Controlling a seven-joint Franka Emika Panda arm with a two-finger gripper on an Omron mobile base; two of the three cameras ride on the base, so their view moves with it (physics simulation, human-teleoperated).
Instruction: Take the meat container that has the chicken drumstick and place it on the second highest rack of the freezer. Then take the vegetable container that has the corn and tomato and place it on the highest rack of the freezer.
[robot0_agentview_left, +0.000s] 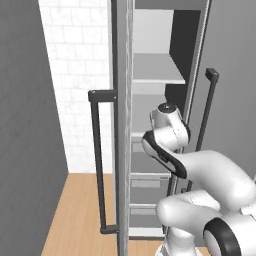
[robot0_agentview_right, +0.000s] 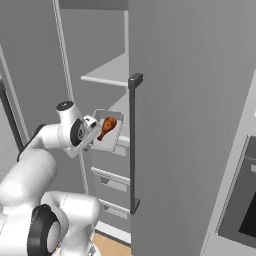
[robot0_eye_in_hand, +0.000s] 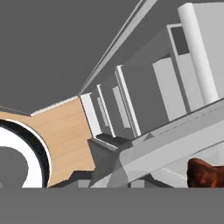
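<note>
The arm reaches forward into the freezer (robot0_agentview_right: 190, 100), wrist tilted, its fingers (robot0_agentview_right: 93, 131) pinching the rim of the meat container (robot0_agentview_right: 111, 137) with the chicken drumstick (robot0_agentview_right: 107, 126).

white freezer (robot0_agentview_right: 190, 100) shelves (robot0_agentview_left: 157, 67) — seemingly bare, wooden floor (robot0_agentview_left: 75, 210)

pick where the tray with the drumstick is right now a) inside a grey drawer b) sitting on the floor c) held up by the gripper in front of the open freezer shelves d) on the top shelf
c: in the right base view the tray with the drumstick sits at the end of the arm, gripper shut on its edge, in front of the open freezer, below the top shelf.
</note>
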